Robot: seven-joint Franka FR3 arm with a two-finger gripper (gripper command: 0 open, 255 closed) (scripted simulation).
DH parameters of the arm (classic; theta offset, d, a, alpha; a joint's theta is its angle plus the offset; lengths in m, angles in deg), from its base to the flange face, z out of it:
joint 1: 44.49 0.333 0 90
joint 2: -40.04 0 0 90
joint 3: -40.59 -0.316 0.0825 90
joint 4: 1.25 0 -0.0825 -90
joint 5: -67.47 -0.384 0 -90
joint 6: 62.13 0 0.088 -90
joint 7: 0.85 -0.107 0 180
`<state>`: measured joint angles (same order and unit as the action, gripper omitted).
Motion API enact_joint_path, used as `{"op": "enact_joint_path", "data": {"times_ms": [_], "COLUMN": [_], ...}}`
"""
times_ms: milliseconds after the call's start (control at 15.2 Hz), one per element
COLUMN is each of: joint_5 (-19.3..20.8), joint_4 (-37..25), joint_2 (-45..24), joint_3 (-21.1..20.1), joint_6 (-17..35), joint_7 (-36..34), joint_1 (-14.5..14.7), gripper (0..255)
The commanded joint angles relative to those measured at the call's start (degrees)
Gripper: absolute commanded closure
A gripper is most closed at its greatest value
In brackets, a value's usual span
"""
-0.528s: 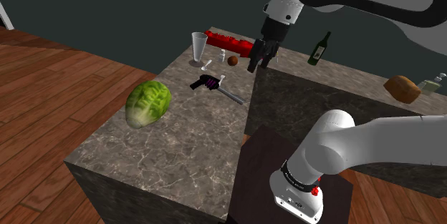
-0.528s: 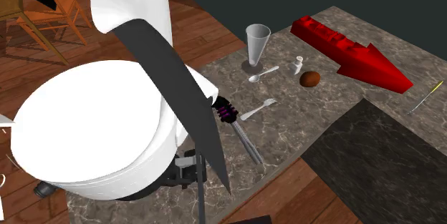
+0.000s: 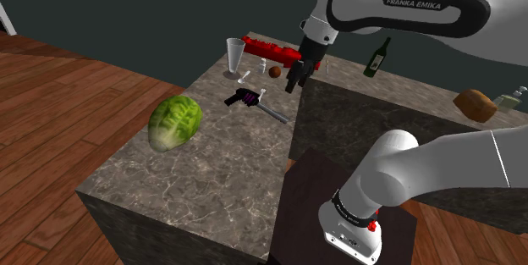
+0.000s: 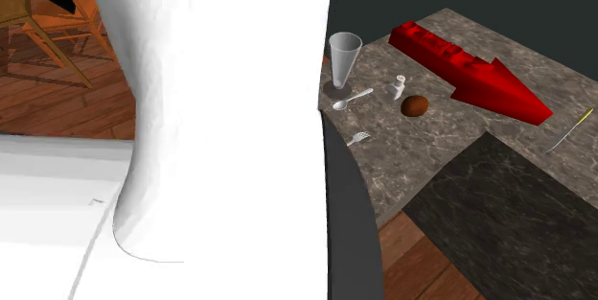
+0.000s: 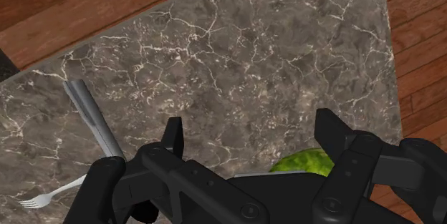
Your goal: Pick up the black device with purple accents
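Black device with purple accents (image 3: 244,97): laid flat on the dark veined stone counter (image 3: 195,179), just left of the shoulder view's centre.
Also on the counter: a green leafy cabbage head (image 3: 176,122) is seen to the device's lower left, apart from it.
Long axis: the black-and-purple head is turned to the upper left, and a grey metal shaft (image 3: 275,114) is run out to the lower right.
Relation to jaws: the device is placed below and left of the all-black two-finger gripper (image 3: 294,84), near but not under it. In the wrist view the shaft (image 5: 89,112) is seen outside the gap.
Jaws: spread wide, with nothing clasped. Only bare stone and part of the cabbage are seen between the fingers (image 5: 172,133).
Arm pose: the white arm (image 3: 398,5) is extended from the upper right, with the wrist angled down over the counter.
Farther back: a clear conical glass (image 3: 234,56) and a red arrow-shaped block (image 3: 271,49) are set.
Move judged: a shift down-left, then a descent, is called for.
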<state>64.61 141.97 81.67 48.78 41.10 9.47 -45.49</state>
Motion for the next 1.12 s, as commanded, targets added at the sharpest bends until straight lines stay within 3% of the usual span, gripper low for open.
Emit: {"op": "enact_joint_path", "data": {"times_ms": [0, 594, 1056], "joint_5": [1.11, 2.17, -4.23], "joint_4": [1.79, 2.23, -3.08], "joint_2": [-2.02, -17.77, -33.90], "joint_3": [1.73, 9.43, 15.09], "joint_6": [4.41, 22.98, 34.89], "joint_7": [3.32, 17.58, 31.72], "joint_1": [-0.10, 1.42, 4.43], "gripper": [0, 0, 0]}}
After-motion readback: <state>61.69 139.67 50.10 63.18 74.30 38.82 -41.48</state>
